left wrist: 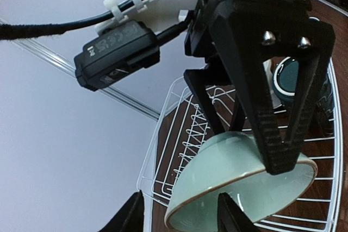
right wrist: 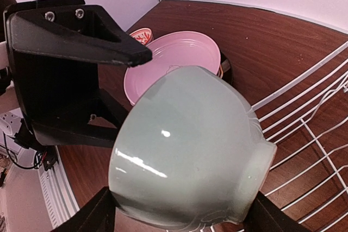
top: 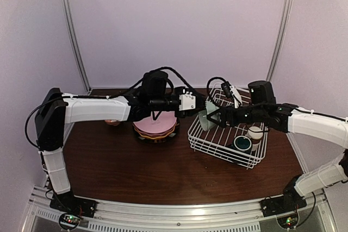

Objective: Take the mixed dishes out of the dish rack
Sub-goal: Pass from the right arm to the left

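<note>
we see the pale green bowl (right wrist: 190, 150) tipped on its side at the 9 o'clock edge of the dish rack (top: 220, 153). its foot points back toward the wires and its mouth toward 9 o'clock. the right gripper (left wrist: 247, 148) pinches it, with one finger hooked over the brown-edged rim and the other against the outer wall.

the left gripper (right wrist: 136, 88) reaches in from 9 o'clock. its two black fingers stand partly apart right at the bowl's mouth. we cannot tell whether they press on the rim or only straddle it.

in the top view the rack sits on the 3 o'clock side of the dark wooden table (top: 109, 161). near its 4 o'clock corner are two small cups, a dark teal cup (top: 242, 144) and a white cup (top: 254, 132) just beside it.

at the table's middle the pink plates (top: 156, 124) lie stacked on a black-rimmed plate (right wrist: 225, 66). at 9 o'clock of that stack, half hidden behind the left arm, sits the red-patterned bowl (right wrist: 142, 36).
</note>
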Tool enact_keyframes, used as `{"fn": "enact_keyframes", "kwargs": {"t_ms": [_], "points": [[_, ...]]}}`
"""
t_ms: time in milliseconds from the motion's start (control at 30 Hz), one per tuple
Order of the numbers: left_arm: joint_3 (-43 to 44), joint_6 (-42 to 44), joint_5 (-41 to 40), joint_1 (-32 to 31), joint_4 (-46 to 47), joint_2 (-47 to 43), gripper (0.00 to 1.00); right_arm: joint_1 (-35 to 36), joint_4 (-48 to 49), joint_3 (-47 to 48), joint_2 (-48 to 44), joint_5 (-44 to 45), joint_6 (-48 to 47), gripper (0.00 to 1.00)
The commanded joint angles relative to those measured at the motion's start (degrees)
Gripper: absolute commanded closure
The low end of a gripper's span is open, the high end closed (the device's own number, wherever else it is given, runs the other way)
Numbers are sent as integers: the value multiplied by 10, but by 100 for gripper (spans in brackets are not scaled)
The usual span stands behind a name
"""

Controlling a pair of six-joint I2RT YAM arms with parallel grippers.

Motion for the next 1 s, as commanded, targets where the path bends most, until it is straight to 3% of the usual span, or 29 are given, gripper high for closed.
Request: {"fn": "enact_keyframes", "kwargs": {"t_ms": [0,467,600,733,967], "points": [[18,31,5,-10,11,10,58,-1,29,30,2,-58,-7,46],[23,86,-31,-25,-23,11,100,0,7,45,-6,-95,-13,43],[3,77,-45,-24,-7,-7,100,-1,7,46,-16,-92,-8,30],[-4,45,-65,-24,0,-30,100,-3,3,51,-29,-76,-6,4],[-21,-62,-118,-20,37,-65,100,-14,12,66,-64,-54,8,0]]}}
